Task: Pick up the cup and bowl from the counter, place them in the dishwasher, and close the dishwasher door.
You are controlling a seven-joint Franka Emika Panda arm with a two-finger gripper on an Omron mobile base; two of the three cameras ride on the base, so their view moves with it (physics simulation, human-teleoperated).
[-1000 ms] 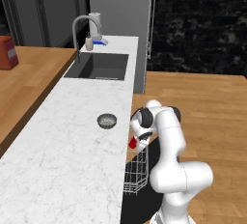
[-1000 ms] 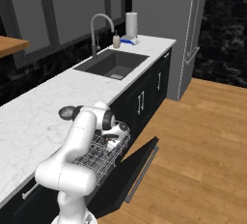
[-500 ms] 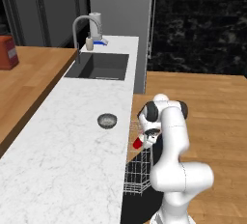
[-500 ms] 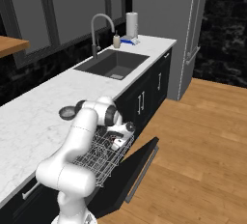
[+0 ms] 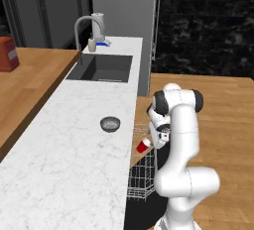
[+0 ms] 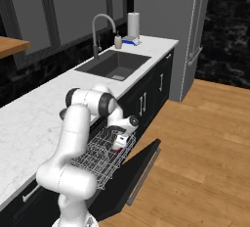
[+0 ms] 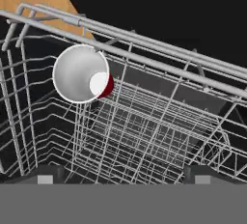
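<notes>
Now your gripper (image 7: 123,175) hangs over the pulled-out rack (image 7: 144,136) of the dishwasher (image 6: 105,160), its two finger tips set far apart at the bottom of the hand view with nothing between them. You can see the cup (image 7: 81,75) below and off to one side of the tips, free of them, its white inside turned toward the camera and a sliver of red wall showing at its edge. From the left base view the cup (image 5: 144,145) lies tilted in the far part of the rack (image 5: 141,177), just beside the hand. From the right base view the hand (image 6: 122,140) sits low over the wire rack, and the door (image 6: 134,172) is dropped open toward the wooden floor (image 6: 205,143). Your bowl (image 5: 110,124) rests upright on the counter (image 5: 74,164), apart from the arm, between the sink (image 5: 101,69) and the near end.
</notes>
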